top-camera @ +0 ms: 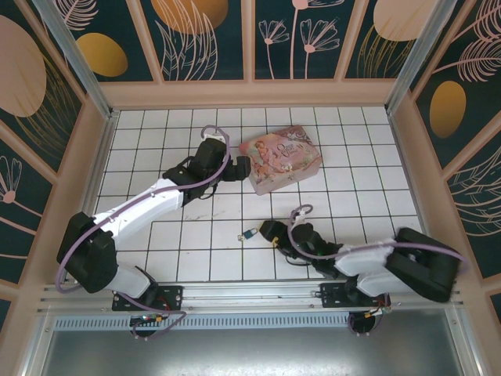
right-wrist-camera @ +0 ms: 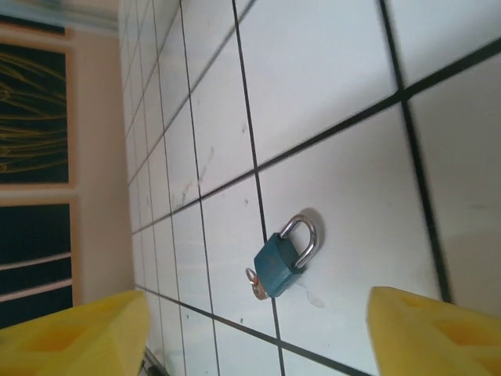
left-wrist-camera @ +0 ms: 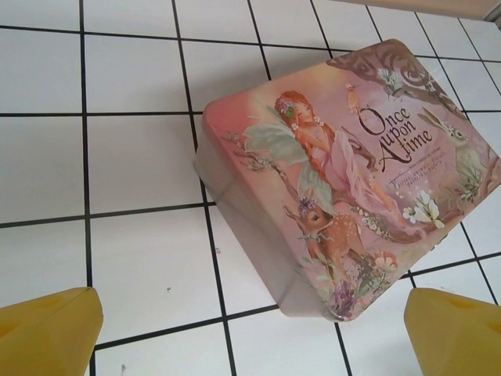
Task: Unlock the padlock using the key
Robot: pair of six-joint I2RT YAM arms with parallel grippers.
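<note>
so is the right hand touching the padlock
Apart. The right wrist view shows bare white tile between the padlock and both yellow fingers of the open right hand.

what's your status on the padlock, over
Both open, empty: left gripper by the pink tin, right gripper facing the padlock. Padlock flat on the tiles, shackle looks closed. Nothing between right gripper and padlock.

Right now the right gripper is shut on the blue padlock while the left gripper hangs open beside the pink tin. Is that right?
No. The right gripper is open and holds nothing: in the right wrist view the padlock lies on the tiled table ahead of its fingers, touching neither. The left gripper does hang open beside the pink tin.
</note>
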